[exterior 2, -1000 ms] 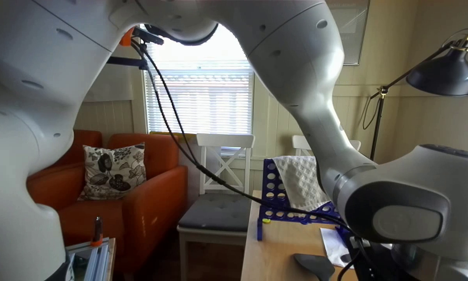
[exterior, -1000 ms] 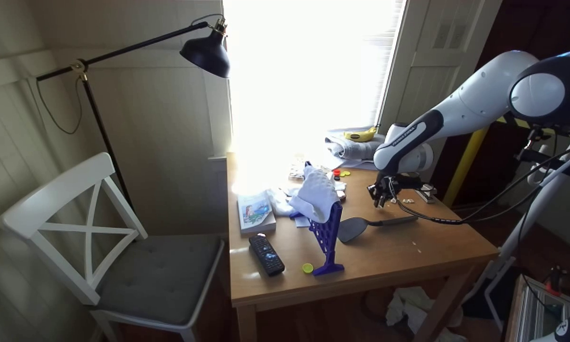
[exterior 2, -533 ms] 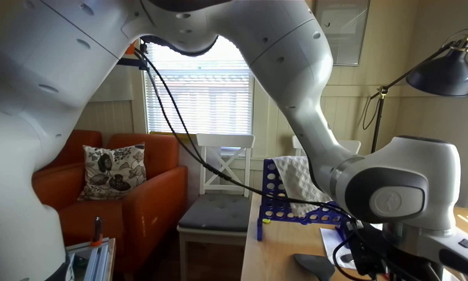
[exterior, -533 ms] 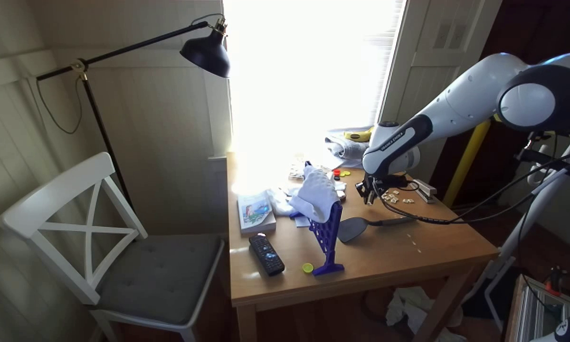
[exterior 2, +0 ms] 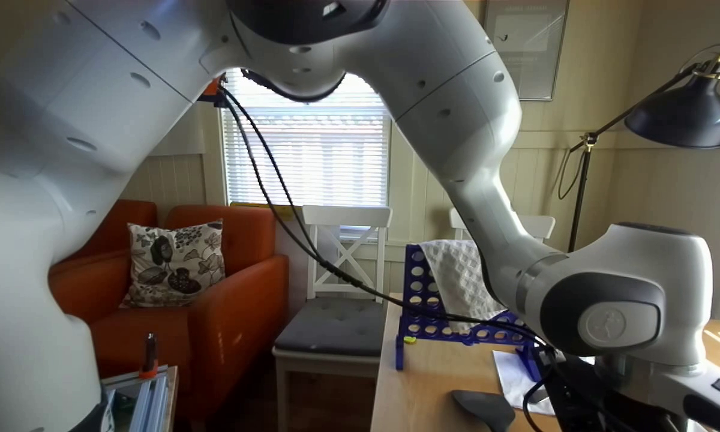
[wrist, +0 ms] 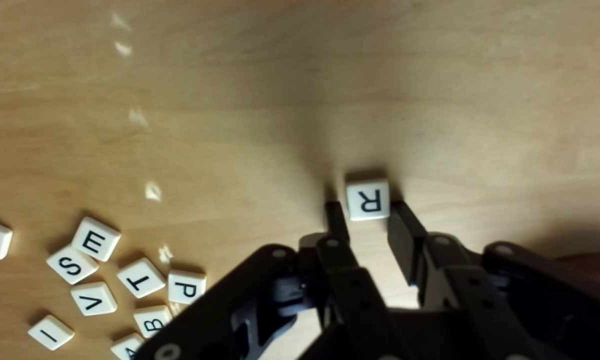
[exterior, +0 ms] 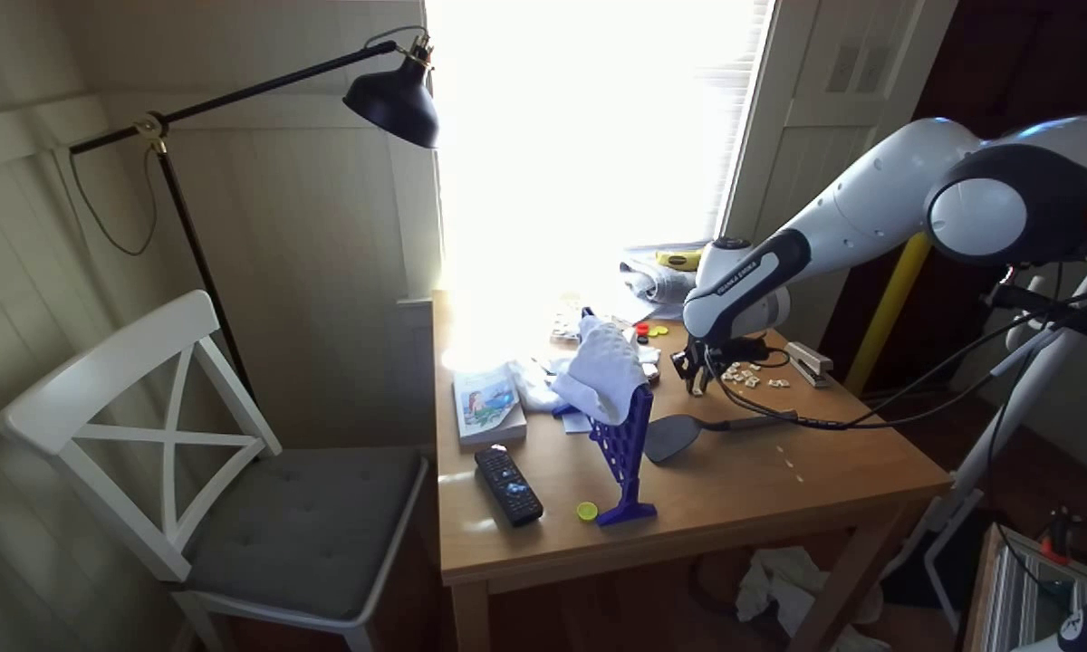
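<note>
A small white letter tile marked R (wrist: 368,200) is between the fingertips of my gripper (wrist: 364,206) in the wrist view, low over the wooden table. The jaws stand a little apart. A thin gap shows between the tile and the left finger (wrist: 336,220); the right finger (wrist: 405,235) is at the tile's edge, and I cannot tell if it touches. Several other letter tiles lie to the left, among them E (wrist: 96,239), T (wrist: 141,278) and P (wrist: 186,287). In an exterior view the gripper (exterior: 696,389) is behind a dark spatula (exterior: 672,438), beside the loose tiles (exterior: 752,376).
A blue game rack (exterior: 632,453) draped with a white cloth (exterior: 602,371) stands in front of the gripper. Also on the table (exterior: 725,498) are a remote (exterior: 508,486), a book (exterior: 489,405), a stapler-like object (exterior: 810,362) and a grey towel (exterior: 659,282) with a banana (exterior: 678,260).
In an exterior view the arm has moved left and the gripper sits slightly lower than half a second ago, uncovering more loose tiles. The fingertips look slightly farther apart.
</note>
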Available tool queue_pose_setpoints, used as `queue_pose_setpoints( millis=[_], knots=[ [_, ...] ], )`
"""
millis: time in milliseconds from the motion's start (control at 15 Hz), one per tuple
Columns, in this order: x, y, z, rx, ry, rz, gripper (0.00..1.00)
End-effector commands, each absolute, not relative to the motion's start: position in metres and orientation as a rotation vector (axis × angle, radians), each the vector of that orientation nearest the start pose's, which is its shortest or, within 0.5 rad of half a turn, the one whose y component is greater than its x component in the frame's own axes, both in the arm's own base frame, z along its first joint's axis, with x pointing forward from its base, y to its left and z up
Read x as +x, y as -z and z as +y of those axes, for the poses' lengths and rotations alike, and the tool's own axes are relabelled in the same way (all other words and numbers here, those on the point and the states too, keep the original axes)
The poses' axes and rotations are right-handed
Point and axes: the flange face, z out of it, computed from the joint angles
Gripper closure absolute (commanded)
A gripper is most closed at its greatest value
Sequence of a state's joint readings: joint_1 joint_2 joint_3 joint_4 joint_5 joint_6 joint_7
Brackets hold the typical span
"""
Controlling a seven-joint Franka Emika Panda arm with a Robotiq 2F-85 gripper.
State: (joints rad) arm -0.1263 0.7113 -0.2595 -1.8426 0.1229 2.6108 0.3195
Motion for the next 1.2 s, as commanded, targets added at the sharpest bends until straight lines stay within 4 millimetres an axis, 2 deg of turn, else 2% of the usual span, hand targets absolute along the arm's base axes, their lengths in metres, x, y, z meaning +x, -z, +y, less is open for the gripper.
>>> queue_pose_setpoints(
  millis=[0, 333, 400, 667, 933, 1133],
  knots=[
    [0.609, -0.150, -0.244, -3.029, 0.137, 1.150, 0.38],
    [0.605, -0.158, -0.245, -3.038, 0.133, 1.125, 0.04],
    [0.601, -0.161, -0.246, -3.039, 0.112, 1.143, 0.01],
    [0.580, -0.171, -0.264, -3.027, 0.117, 1.197, 0.00],
    [0.550, -0.173, -0.301, -3.021, 0.058, 1.119, 0.00],
    [0.526, -0.172, -0.330, -2.970, 0.070, 1.176, 0.00]
  ],
)
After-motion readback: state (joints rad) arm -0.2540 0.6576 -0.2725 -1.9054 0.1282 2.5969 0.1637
